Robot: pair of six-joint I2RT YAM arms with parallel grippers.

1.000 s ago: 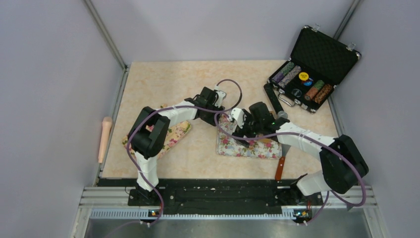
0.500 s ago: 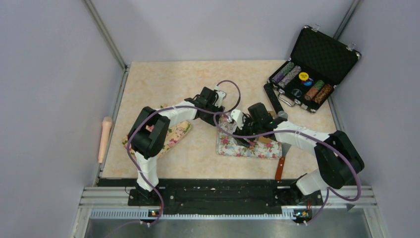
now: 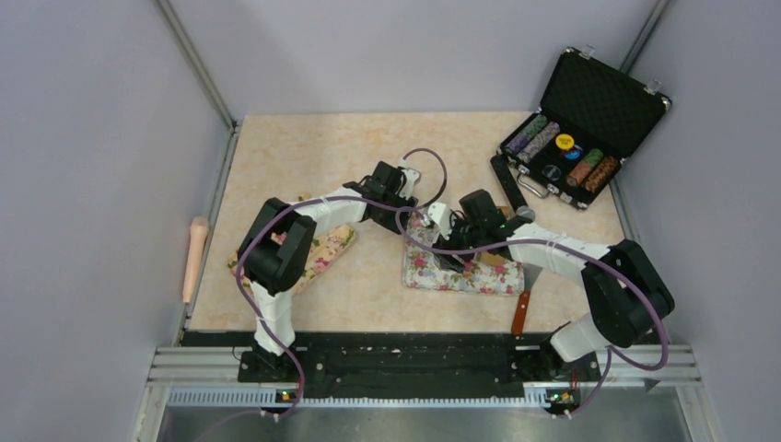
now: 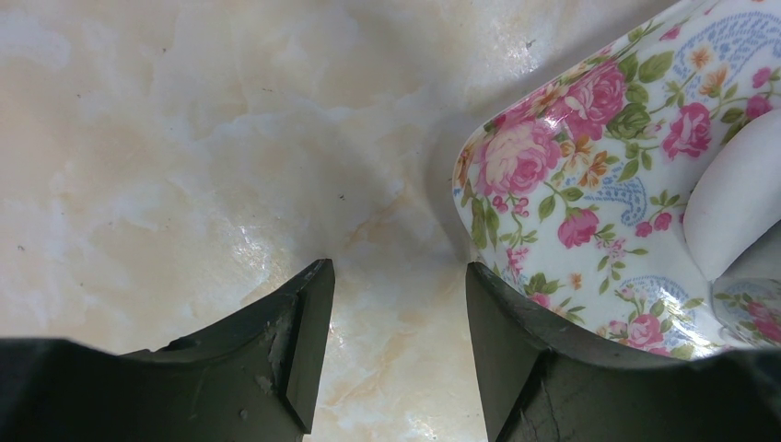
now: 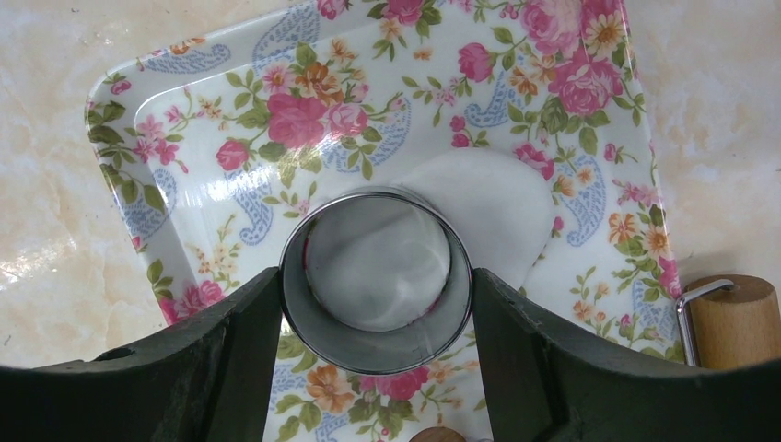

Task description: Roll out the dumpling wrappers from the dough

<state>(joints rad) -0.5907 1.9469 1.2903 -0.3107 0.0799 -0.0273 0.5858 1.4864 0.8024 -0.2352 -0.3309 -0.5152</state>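
A flat white sheet of dough (image 5: 502, 207) lies on the floral tray (image 5: 230, 83). A metal ring cutter (image 5: 368, 345) stands on the dough and encloses a round of it (image 5: 378, 262). Whether that round is a cut dumpling wrapper I cannot tell. My right gripper (image 5: 376, 313) is shut on the ring, one finger against each side. In the top view the right gripper (image 3: 448, 241) is over the tray (image 3: 479, 276). My left gripper (image 4: 398, 345) is open and holds nothing, low over the table at the tray's corner (image 4: 516, 157), with dough (image 4: 737, 193) beyond. From above, the left gripper (image 3: 405, 198) is at the tray's far left corner.
An open black case of poker chips (image 3: 580, 129) sits at the far right. A wooden rolling pin (image 3: 194, 258) lies off the table's left edge. A second floral tray (image 3: 327, 247) is under the left arm. A brown-handled tool (image 3: 521, 311) and a wooden piece (image 5: 732, 318) lie by the tray.
The right gripper's jaws have closed in onto the metal ring, and that arm has come down slightly. The left arm has not moved.
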